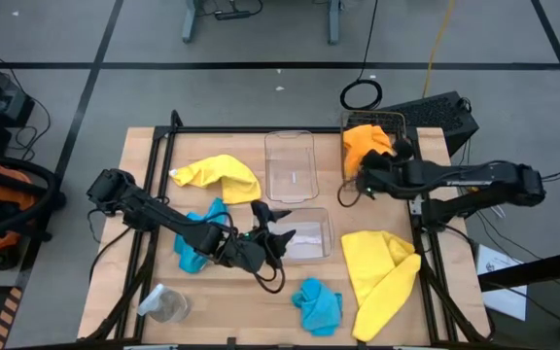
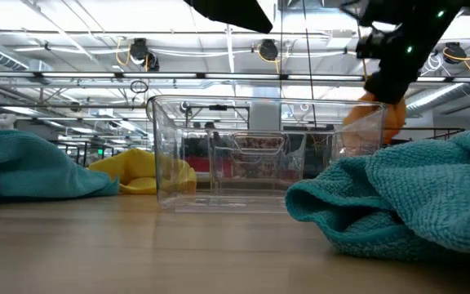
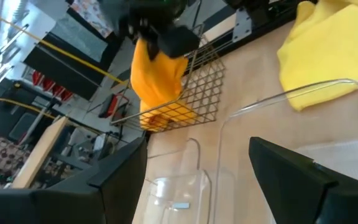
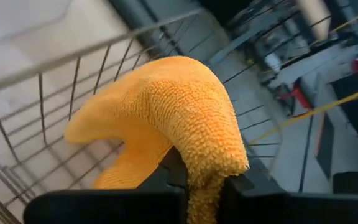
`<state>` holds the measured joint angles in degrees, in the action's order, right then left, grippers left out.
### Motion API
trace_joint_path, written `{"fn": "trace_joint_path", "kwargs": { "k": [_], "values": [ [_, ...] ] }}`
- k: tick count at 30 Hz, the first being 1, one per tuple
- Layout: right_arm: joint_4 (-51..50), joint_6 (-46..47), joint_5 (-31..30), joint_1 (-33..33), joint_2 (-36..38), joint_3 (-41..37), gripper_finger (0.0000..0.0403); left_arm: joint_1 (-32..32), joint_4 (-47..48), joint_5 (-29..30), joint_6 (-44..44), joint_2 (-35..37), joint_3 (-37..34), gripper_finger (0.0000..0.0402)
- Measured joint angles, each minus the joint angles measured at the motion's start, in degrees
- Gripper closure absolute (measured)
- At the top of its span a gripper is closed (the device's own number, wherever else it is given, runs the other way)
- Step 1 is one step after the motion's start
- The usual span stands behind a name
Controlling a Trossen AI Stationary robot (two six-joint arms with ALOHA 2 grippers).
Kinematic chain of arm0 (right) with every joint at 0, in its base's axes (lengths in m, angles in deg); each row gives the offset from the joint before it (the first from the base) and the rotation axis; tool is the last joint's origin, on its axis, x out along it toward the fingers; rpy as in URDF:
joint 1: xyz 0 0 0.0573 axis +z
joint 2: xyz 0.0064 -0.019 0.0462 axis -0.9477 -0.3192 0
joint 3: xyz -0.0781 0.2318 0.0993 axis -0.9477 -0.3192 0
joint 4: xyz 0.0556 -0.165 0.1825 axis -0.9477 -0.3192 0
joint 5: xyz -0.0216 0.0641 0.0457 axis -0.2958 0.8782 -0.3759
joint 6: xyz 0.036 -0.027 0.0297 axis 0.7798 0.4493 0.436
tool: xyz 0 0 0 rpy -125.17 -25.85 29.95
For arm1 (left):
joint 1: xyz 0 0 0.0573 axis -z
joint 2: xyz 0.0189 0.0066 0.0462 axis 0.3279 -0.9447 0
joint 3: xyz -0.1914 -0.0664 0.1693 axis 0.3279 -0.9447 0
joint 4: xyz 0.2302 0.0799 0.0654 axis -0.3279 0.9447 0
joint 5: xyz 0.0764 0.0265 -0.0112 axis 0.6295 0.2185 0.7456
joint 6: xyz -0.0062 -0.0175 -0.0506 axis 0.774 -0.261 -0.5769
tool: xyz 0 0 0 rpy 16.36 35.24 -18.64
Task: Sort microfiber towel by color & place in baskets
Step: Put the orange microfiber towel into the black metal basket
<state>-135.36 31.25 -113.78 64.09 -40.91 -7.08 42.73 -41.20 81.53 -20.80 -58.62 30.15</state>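
Note:
My right gripper (image 1: 363, 180) is shut on an orange towel (image 1: 367, 146) at the wire-mesh basket (image 1: 397, 122) at the table's far right. My left gripper (image 1: 278, 226) is open and empty at the near clear bin (image 1: 309, 238), its fingers apart in the left wrist view (image 3: 213, 186). A second clear bin (image 1: 290, 165) stands behind it. A yellow towel (image 1: 222, 175) lies at the far left and another (image 1: 377, 272) at the near right. One blue towel (image 1: 202, 233) lies under my left arm, another (image 1: 317, 303) near the front edge. My right gripper pinches a bunched fold of the orange towel (image 4: 204, 155) between its two fingers, coming from the table's right. The cloth humps up over the fingertips. The towel hangs below the gripper (image 2: 374, 118), and its lower end (image 3: 160, 115) reaches into the wire basket.
A small clear jar (image 1: 163, 303) lies at the near left corner. A dark frame (image 1: 261, 129) runs along the table's far edge and sides. A keyboard-like dark object (image 1: 436, 112) sits just beyond the basket.

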Motion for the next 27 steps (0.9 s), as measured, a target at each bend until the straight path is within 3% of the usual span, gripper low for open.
{"fn": "trace_joint_path", "kwargs": {
  "k": [6,14,20,27],
  "values": [
    [2.9,-1.7,2.5,-6.8,-1.9,-1.8,0.0342,0.0,2.5,-0.7,-1.4,0.0,0.0,0.0114],
    [6.2,-2.4,5.8,-8.9,-1.2,-1.5,0.0242,0.5,4.5,-8.2,-2.9,0.0,0.0,0.0114],
    [-0.1,1.2,10.4,-8.9,-1.2,2.6,0.0173,0.5,4.8,-8.2,-2.9,0.0,0.0,0.0114],
    [-7.4,5.0,12.0,-8.3,-1.2,8.0,0.0132,0.4,5.0,-8.2,-2.9,0.0,0.0,0.0114]
  ]
}}
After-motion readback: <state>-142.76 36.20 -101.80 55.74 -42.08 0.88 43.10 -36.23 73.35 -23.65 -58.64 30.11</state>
